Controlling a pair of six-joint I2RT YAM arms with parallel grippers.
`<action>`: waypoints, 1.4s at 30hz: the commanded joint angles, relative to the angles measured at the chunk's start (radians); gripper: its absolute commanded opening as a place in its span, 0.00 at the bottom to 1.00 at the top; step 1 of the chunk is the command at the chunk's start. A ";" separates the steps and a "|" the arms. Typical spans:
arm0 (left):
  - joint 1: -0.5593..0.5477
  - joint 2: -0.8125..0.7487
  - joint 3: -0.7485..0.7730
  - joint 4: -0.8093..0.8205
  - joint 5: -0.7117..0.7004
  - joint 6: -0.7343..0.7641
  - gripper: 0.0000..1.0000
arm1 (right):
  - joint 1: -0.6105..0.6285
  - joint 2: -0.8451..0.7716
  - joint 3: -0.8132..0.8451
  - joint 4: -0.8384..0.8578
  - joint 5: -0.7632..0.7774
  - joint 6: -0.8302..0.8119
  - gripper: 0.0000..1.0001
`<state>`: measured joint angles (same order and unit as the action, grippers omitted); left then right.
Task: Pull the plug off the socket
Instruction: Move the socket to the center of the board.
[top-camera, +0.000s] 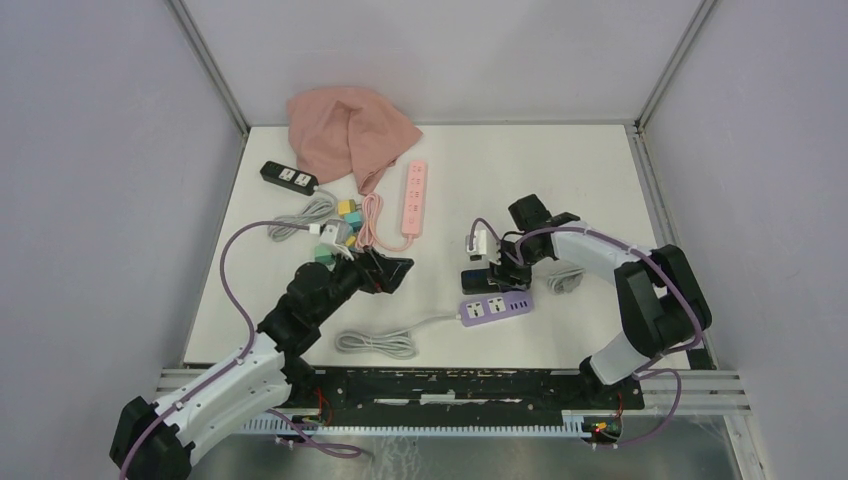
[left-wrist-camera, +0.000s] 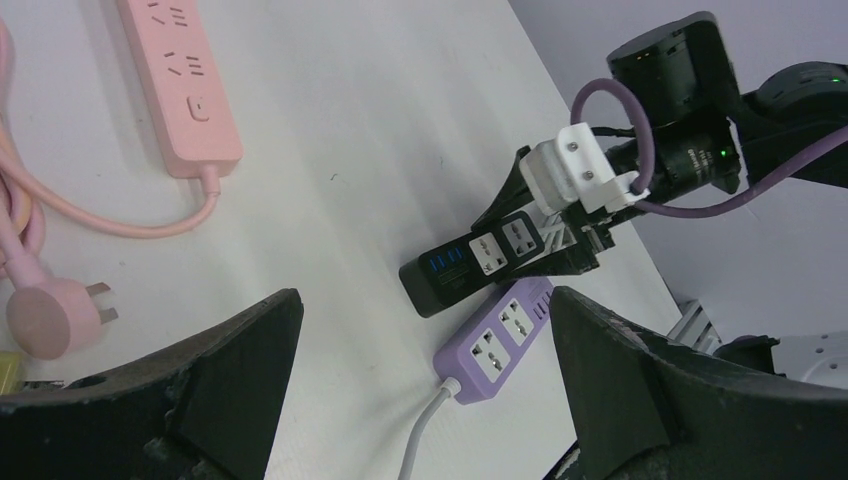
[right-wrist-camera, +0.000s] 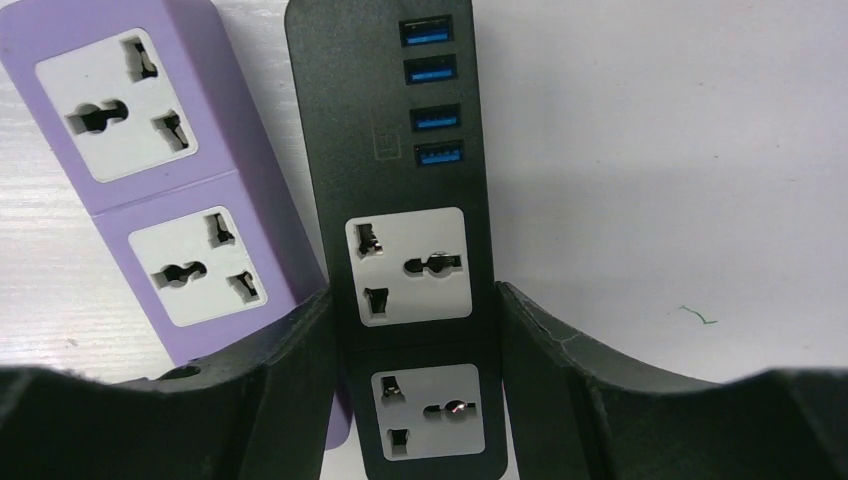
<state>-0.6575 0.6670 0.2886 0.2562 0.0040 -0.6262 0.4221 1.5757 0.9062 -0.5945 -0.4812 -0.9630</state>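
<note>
Black socket strip (right-wrist-camera: 390, 150) lies on desk (right-wrist-camera: 650, 150) beside purple strip (right-wrist-camera: 150, 180), visible sockets empty, no plug seen; right tool (right-wrist-camera: 415, 300) pinches its sides to steady it, left tool (left-wrist-camera: 422, 300) wide, next likely find plug.

USB strip (right-wrist-camera: 420, 150): within right tool (right-wrist-camera: 415, 310) | 2nd strip (right-wrist-camera: 150, 180): alongside, touching

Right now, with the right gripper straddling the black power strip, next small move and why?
Probably squeeze the right gripper firm on the black plastic power strip: its fingers sit against both long sides. Both sockets in view are empty; the open left gripper hangs well away.
</note>
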 joint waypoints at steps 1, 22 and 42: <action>0.002 0.015 0.113 -0.030 0.037 0.026 0.99 | 0.007 0.015 0.042 0.006 0.026 0.024 0.61; 0.002 0.011 0.123 -0.037 0.099 0.023 0.99 | -0.160 -0.020 0.161 0.223 0.048 0.355 0.00; 0.002 0.037 0.106 -0.002 0.078 0.069 0.99 | -0.444 0.582 0.815 0.296 0.355 0.593 0.12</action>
<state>-0.6575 0.7086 0.3965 0.1967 0.0841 -0.5972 -0.0120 2.1056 1.6154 -0.3000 -0.1806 -0.4023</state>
